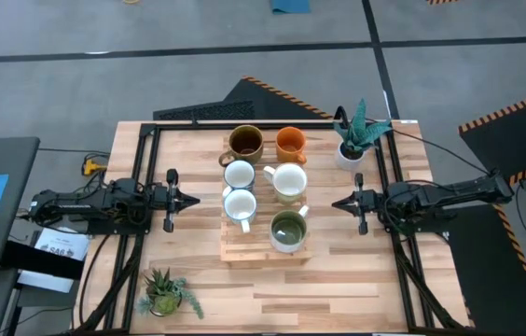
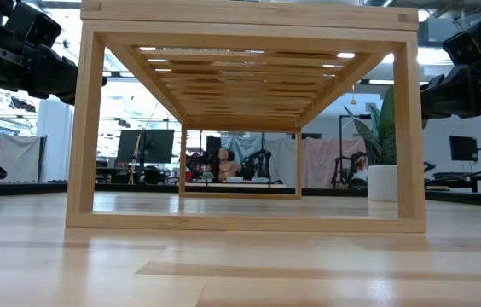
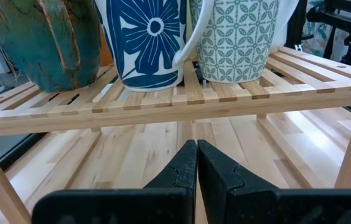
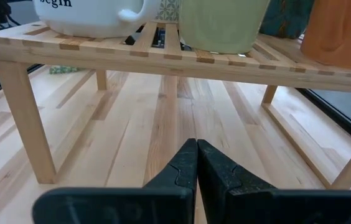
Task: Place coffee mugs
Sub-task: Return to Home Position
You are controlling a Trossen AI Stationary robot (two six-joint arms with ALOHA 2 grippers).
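Now, six coffee mugs (image 1: 289, 180) on shelf (image 1: 244, 250), two plants (image 1: 357, 132), likely potted, left tool (image 1: 192, 199), right tool (image 1: 336, 202), each pressed together.

Slatted wooden shelf (image 1: 244, 250) mid-bench (image 1: 338, 289); tall potted plant (image 1: 356, 135) just beside one corner; small succulent (image 1: 163, 297) well apart, at bench edge.

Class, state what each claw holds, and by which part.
Nothing is held. The left claw and right claw are both shut and empty, clear of the shelf.

Left hand (image 1: 195, 199), right hand (image 1: 336, 202) (both closed) point inward.
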